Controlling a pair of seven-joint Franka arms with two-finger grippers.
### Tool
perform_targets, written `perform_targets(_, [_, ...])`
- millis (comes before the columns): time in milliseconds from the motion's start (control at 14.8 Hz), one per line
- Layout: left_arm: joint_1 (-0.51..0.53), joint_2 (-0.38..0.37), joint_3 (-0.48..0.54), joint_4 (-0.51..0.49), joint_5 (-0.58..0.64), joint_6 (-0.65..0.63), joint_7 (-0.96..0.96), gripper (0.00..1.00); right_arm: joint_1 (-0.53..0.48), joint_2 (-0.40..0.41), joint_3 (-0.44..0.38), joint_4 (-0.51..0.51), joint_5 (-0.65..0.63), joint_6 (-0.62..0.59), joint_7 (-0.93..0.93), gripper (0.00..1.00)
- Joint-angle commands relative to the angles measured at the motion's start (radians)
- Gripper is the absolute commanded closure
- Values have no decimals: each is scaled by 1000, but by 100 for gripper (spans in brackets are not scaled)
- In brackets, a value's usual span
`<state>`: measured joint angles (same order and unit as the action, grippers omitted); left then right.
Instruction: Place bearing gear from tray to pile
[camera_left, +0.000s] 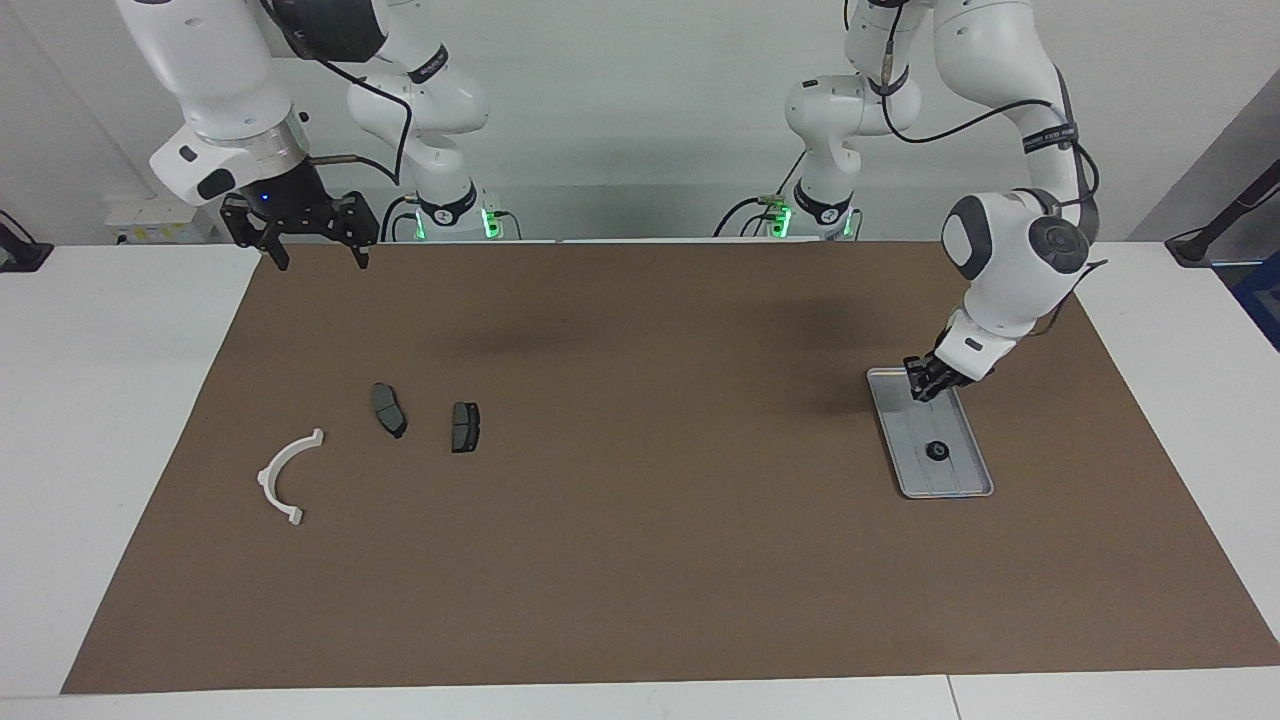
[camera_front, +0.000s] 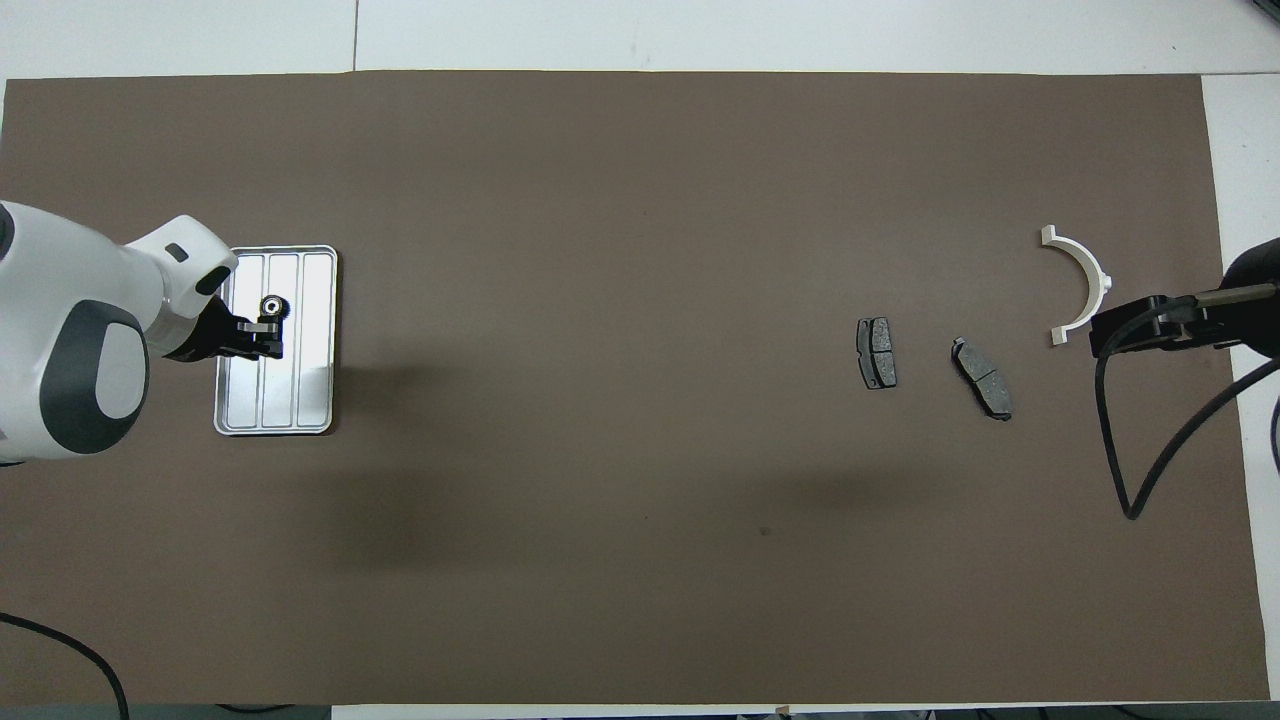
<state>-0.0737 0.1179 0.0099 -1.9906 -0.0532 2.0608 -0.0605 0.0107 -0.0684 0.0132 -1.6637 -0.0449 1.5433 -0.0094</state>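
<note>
Silver-grey and ribbed along its length, the flat rectangular metal tray (camera_left: 962, 487) (camera_front: 320, 340) lies on the brown mat (camera_left: 640, 560) (camera_front: 600, 300) toward the left arm's end of the desk (camera_left: 120, 420) (camera_front: 800, 30). On it sits the small black round bearing gear (camera_left: 937, 451) (camera_front: 272, 306), in the half of the tray farther from the robots. The left gripper (camera_left: 925, 386) (camera_front: 262, 338) is down low over the tray's nearer end, close beside the gear but not holding it. Whether its fingers are spread or together cannot be told.

Toward the right arm's end of the desk lies the pile: a white half-ring plastic bracket (camera_left: 285, 475) (camera_front: 1080, 285) and two dark grey brake-pad-shaped pieces. One pad (camera_left: 388, 410) (camera_front: 982, 377) lies near the bracket and nearer to the robots than it. The other pad (camera_left: 465, 427) (camera_front: 877, 353) lies just beside the first, toward the desk's middle. The three parts lie apart, none touching.

The right gripper (camera_left: 316, 255) (camera_front: 1110, 335) waits high over the mat's edge at the right arm's end, its fingers spread wide with nothing between them.
</note>
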Motion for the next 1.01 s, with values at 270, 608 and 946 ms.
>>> perform_targets(270, [-429,9,7,20,-10,151,-743,100,-5,-14,-2,-16,27,11,-23,0])
perform_targets(608, [-602,162,8,18,123,284,-1052,100,-6,-16,-2,-16,27,11,-27,0])
perform_targets(946, [-618,223,8,4,144,347,-1099,100,-8,-16,-2,-21,27,12,-27,0])
